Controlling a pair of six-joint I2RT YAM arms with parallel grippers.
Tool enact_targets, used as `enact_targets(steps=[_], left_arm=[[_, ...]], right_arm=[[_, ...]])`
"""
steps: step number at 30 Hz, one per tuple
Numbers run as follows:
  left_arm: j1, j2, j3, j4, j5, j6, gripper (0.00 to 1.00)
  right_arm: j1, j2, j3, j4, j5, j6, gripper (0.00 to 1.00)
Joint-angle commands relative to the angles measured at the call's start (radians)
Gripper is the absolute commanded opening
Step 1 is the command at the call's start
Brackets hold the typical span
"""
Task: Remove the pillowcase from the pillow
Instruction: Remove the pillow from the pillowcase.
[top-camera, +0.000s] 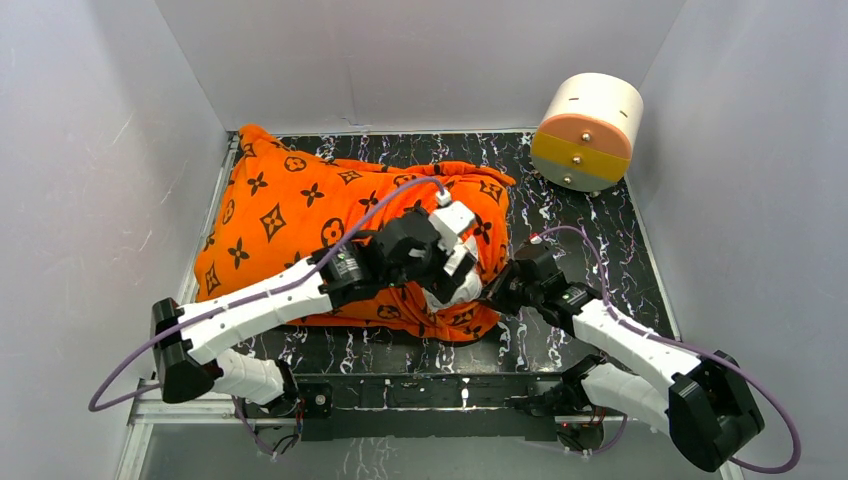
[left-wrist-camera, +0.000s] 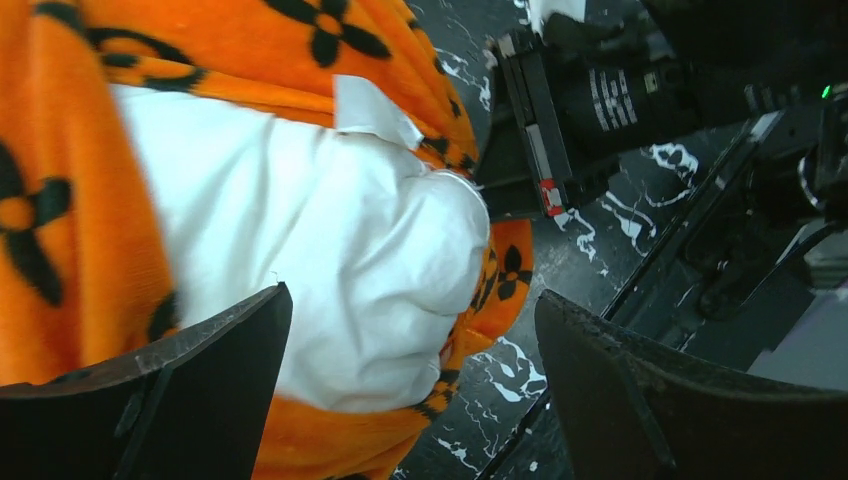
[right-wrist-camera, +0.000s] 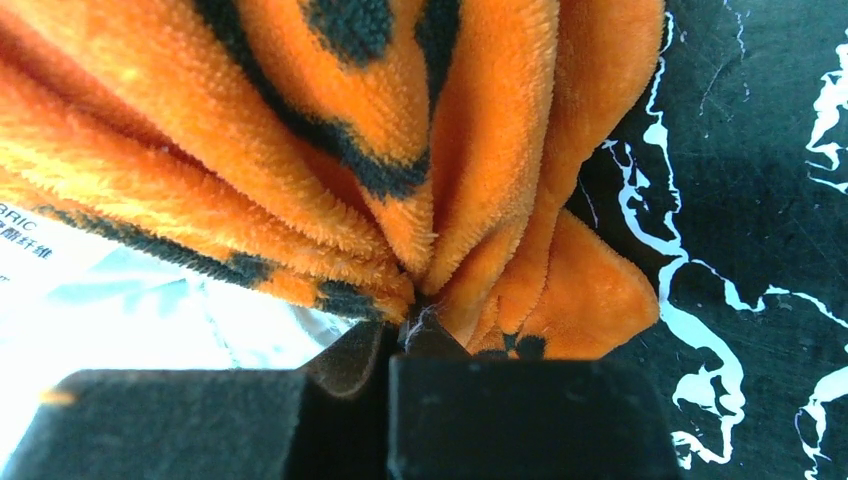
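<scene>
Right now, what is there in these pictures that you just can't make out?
- Most of the pillow: in the top view it is covered by the pillowcase. A large white part shows in the left wrist view.
- Text on the printed label: in the right wrist view it is cut off by the left edge and too small to read.
- Fingertips of the right gripper: in the top view they are lost in the bunched pillowcase.

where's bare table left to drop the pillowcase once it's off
Bare table: the right side, between the white-and-orange drum and the right arm; also the near strip between the pillowcase and the arm bases. Crowded: the pillowcase's open end, where the open left gripper and the right gripper, shut on fabric, meet.
</scene>
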Motion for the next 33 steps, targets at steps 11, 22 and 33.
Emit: enact_targets(steps=[11, 22, 33], left_arm=[[-0.136, 0.201, -0.065, 0.065, -0.153, 0.275, 0.9], [-0.133, 0.364, -0.088, 0.178, -0.461, 0.26, 0.49], [-0.083, 0.111, -0.056, 0.193, -0.501, 0.16, 0.0]], right_arm=[[-0.011, -0.109, -0.03, -0.154, 0.119, 0.008, 0.0], [-0.011, -0.133, -0.015, -0.212, 0.099, 0.024, 0.0], [-0.023, -0.189, -0.004, -0.27, 0.113, 0.08, 0.0]])
